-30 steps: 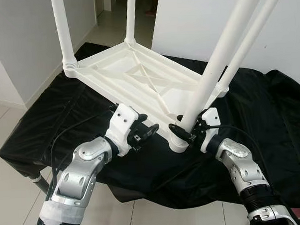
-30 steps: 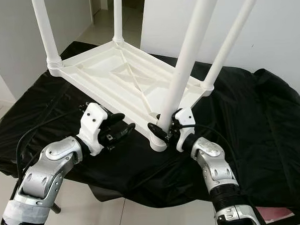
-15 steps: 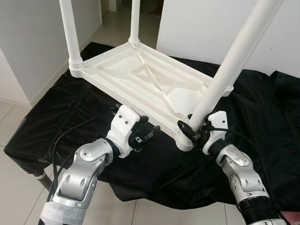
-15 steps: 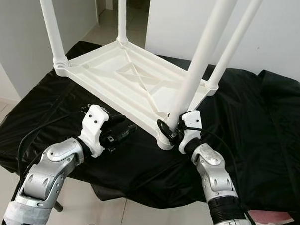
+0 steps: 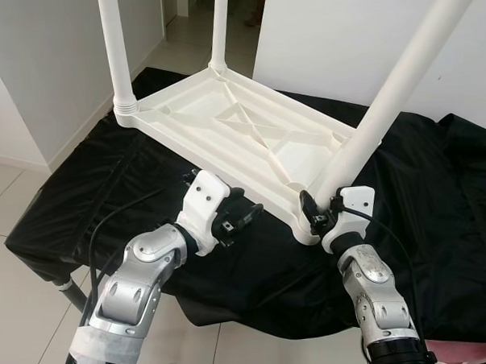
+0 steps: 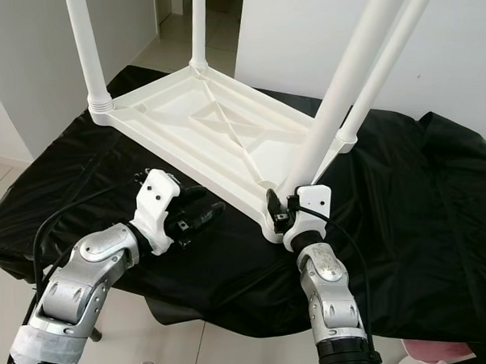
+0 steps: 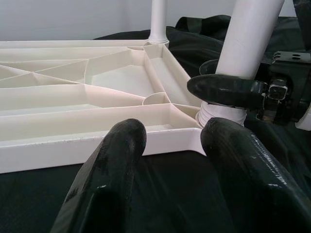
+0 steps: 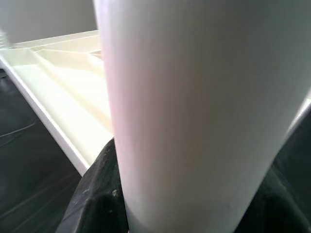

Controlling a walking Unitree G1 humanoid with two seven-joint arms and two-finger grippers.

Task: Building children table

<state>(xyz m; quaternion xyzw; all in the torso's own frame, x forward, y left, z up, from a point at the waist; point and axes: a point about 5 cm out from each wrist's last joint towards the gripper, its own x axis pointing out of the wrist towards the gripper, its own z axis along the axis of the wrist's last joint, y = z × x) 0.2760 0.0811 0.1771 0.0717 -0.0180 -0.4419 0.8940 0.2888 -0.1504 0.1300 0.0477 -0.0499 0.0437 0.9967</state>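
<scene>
A white plastic children's table (image 5: 249, 141) lies upside down on a black cloth, its round legs pointing up. My right gripper (image 5: 315, 217) is shut on the near right leg (image 5: 385, 103), just above the socket at the table's near corner; that leg (image 8: 194, 111) stands between the black fingers (image 8: 95, 194) in the right wrist view. My left gripper (image 5: 243, 217) is open, low over the cloth beside the table's near long edge (image 7: 97, 145), touching nothing. Its two fingers (image 7: 116, 170) point at the same corner.
The black cloth (image 5: 437, 190) covers a low platform, with tiled floor (image 5: 21, 272) in front and to the left. White walls (image 5: 333, 33) stand behind. A black cable (image 5: 108, 224) runs along my left arm. Two far legs (image 5: 115, 50) rise at the back.
My right gripper has slid round the leg's base and the forearm now stands more upright under it. The left gripper has barely moved. The camera shifted slightly.
</scene>
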